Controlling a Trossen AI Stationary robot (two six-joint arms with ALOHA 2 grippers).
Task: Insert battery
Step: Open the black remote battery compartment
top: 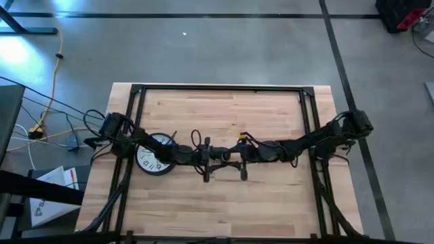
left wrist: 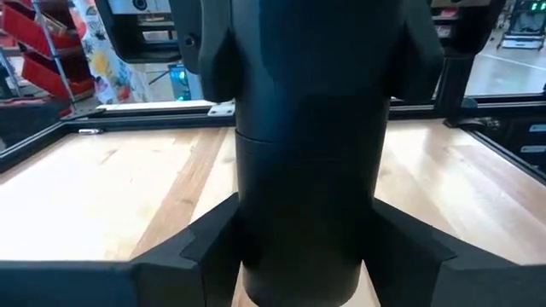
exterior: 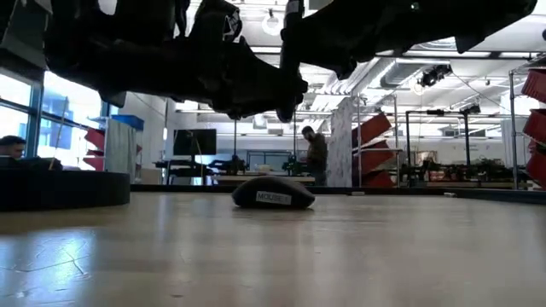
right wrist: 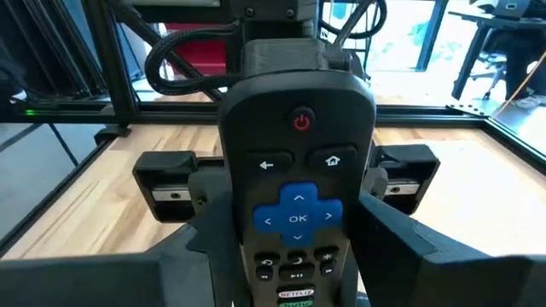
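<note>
Black remote (right wrist: 297,205), blue pad, red power button.

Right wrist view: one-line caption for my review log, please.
Black remote, button face toward the camera, held in mid-air between the right gripper and the left gripper above the wooden table.

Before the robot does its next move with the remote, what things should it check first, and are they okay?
1. Remote held between both grippers, above the table: ok. The right gripper and left gripper each clamp an end.
2. Button side faces the right wrist camera, plain back faces the left wrist camera: ok.
3. Battery cover open: cannot tell, the back looks plain and dark.
4. Battery ready to go in: not ok, none shows in any view.
5. Table under the arms free: not ok. The mouse lies farther back in the low view, and the clock lies under the left arm.
</note>
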